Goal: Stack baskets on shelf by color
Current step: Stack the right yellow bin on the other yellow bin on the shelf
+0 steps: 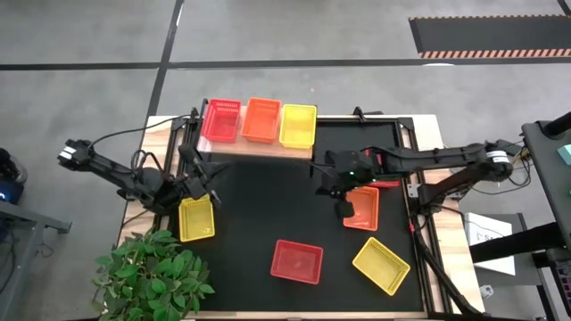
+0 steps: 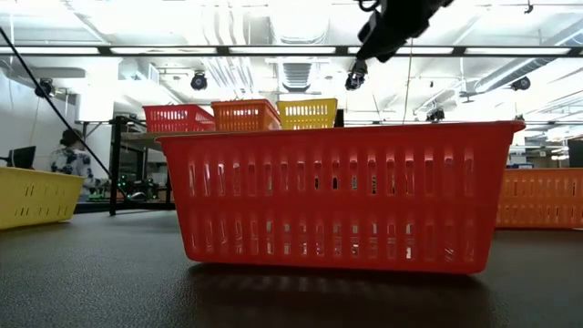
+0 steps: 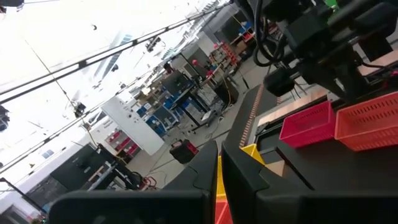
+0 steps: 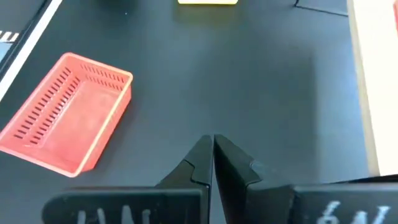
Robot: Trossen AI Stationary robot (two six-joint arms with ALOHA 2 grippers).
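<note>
While both grippers are empty with fingers pressed together, you have five baskets left loose on the black mat [image 1: 268, 192] and three stacks begun on the shelf [image 1: 268, 150].

On the shelf, at the far edge of the mat, sit a red basket [image 1: 222, 120], an orange basket [image 1: 260, 119] and a yellow basket [image 1: 298, 125], side by side and touching, each with its long axis running away from the shelf's front edge.

Your right gripper [image 1: 343, 208] hovers over bare mat, just left of a loose orange basket [image 1: 363, 208] on the right of the mat. That basket's long axis runs roughly front to back, close to the shelf baskets' heading, so little turning should be needed. To stack it, open the fingers first, drop them astride one short wall, pinch the rim, lift clear of the mat, then lower it squarely into the shelf's orange basket so it nests.

Your left gripper [image 1: 203, 185] hangs just beyond a loose yellow basket [image 1: 196, 218] at the mat's left, near a green plant [image 1: 152, 272]; its long axis also runs front to back.

Nearer the front, a loose red basket [image 1: 296, 261] lies with its long axis across the table, slightly skewed, and a second yellow basket [image 1: 381, 265] lies on a diagonal. Both would need turning before stacking.
</note>
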